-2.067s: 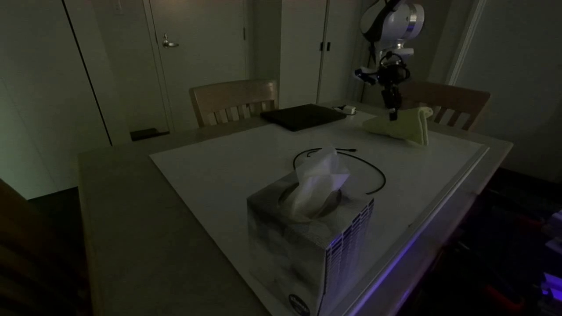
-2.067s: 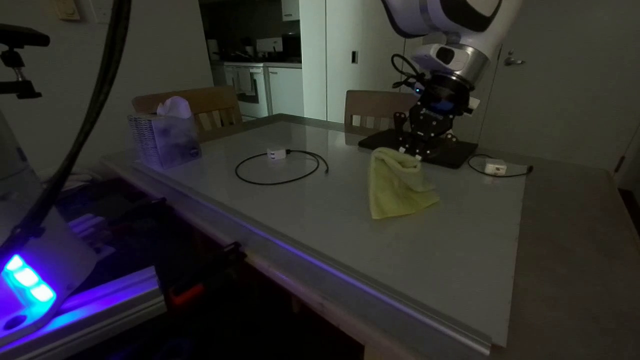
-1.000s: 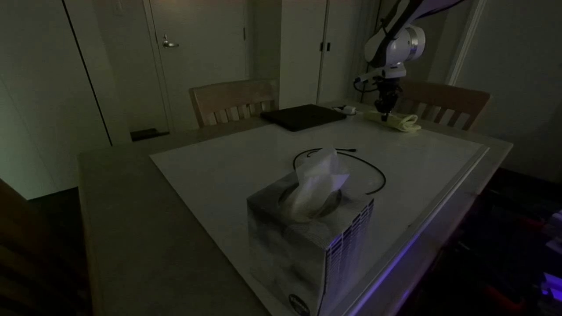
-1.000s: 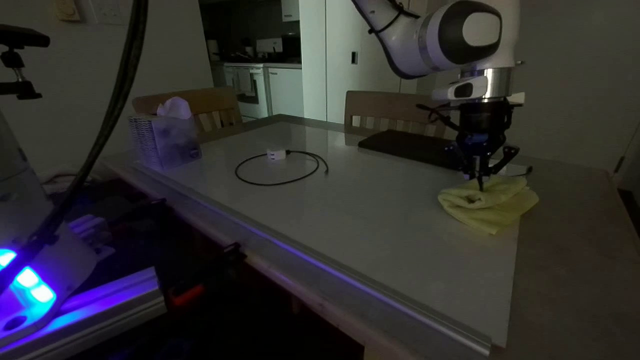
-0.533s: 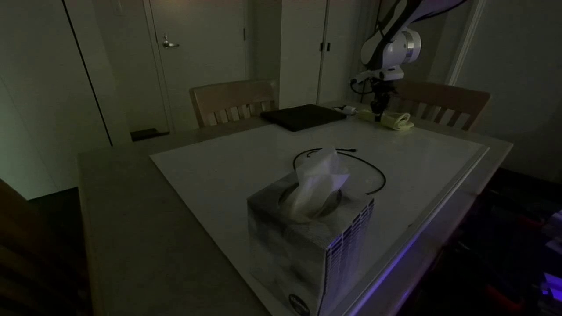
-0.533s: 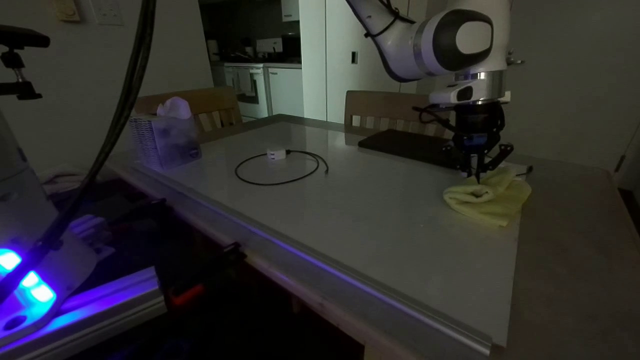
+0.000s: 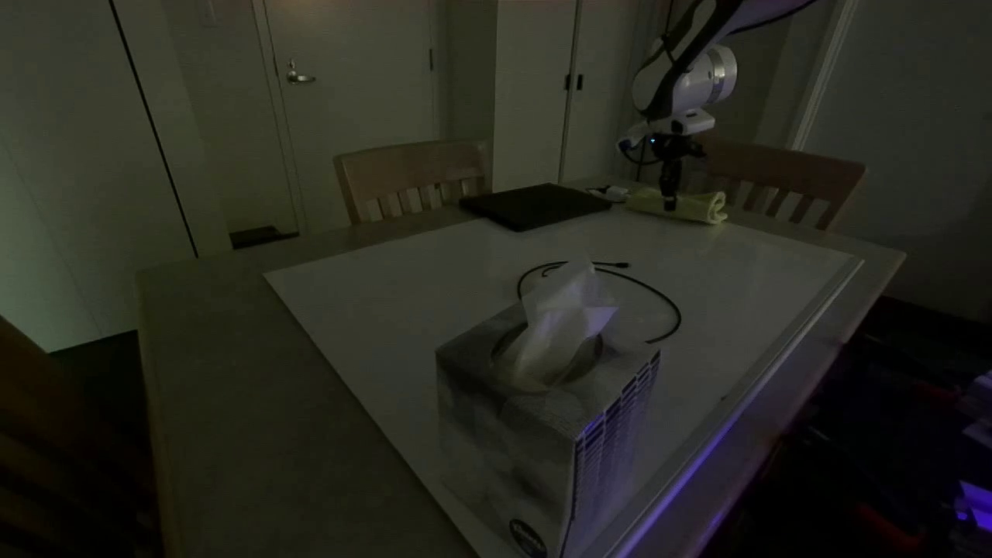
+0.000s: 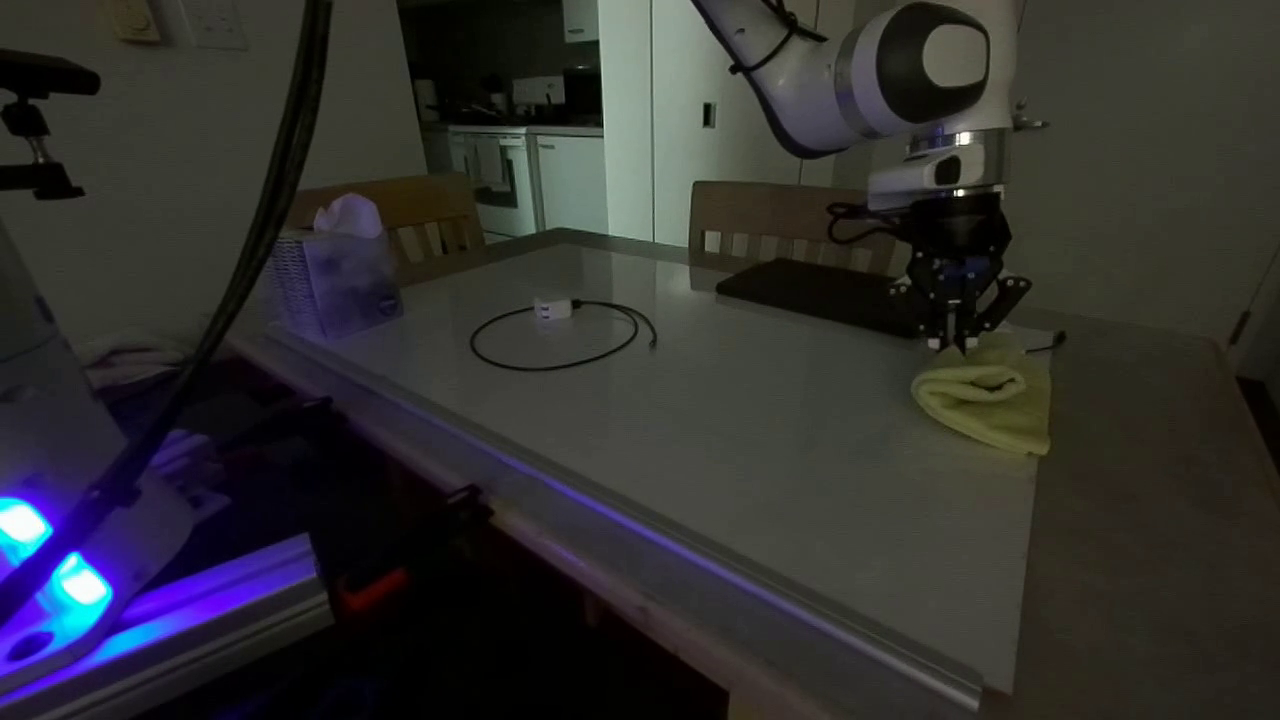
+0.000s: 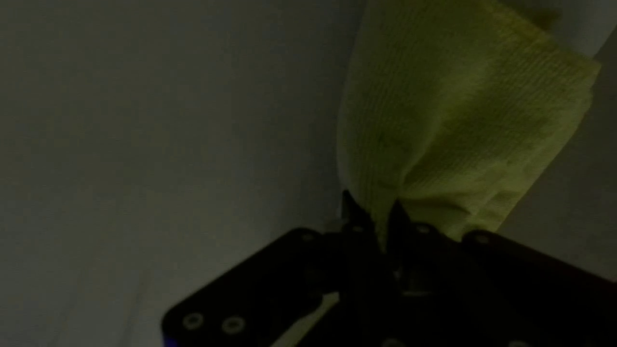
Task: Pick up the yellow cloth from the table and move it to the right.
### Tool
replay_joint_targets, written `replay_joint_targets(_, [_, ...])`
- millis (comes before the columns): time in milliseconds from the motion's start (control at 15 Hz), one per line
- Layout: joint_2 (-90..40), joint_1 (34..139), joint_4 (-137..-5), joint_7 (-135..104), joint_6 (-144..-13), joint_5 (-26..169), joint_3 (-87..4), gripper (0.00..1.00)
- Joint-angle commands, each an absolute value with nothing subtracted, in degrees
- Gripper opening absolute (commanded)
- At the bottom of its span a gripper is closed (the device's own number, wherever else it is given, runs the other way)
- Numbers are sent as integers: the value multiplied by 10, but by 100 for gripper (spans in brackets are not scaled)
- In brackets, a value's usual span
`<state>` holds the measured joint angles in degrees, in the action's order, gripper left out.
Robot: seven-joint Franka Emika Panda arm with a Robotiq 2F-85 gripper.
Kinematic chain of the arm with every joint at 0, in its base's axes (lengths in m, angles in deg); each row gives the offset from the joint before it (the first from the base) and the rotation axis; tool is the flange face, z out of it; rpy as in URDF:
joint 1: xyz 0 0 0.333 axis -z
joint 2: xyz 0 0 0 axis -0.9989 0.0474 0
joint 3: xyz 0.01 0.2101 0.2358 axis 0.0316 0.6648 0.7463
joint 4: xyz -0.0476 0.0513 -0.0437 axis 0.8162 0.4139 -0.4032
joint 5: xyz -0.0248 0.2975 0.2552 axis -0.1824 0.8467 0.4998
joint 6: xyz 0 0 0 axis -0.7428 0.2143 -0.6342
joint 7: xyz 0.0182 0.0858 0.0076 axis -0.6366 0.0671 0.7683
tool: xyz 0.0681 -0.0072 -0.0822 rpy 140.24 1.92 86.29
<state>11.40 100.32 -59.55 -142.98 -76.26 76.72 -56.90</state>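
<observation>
One folded pale-yellow fabric cloth [image 8: 988, 405] is pinched by one black two-fingered hand [image 8: 954, 345], three o'clock in an exterior view.

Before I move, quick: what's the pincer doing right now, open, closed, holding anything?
Pincer: closed, holding the yellow cloth; the wrist view shows a fold of it pinched in the grip.

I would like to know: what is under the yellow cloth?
Around the yellow cloth, the table's white top and greyish border show. Whatever is directly beneath is covered by the cloth.
</observation>
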Motion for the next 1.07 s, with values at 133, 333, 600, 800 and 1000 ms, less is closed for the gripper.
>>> replay_joint_targets(133, [127,980,-549,-1498,-685,749,-590,56])
replay_joint_targets(333, [113,967,-550,-1558,-671,742,-596,77])
replay_joint_targets(600, [113,887,-536,-1598,-572,850,-713,99])
replay_joint_targets(800, [130,824,-522,-1600,-463,951,-835,100])
replay_joint_targets(1000, [166,745,-518,-1600,-332,1069,-979,100])
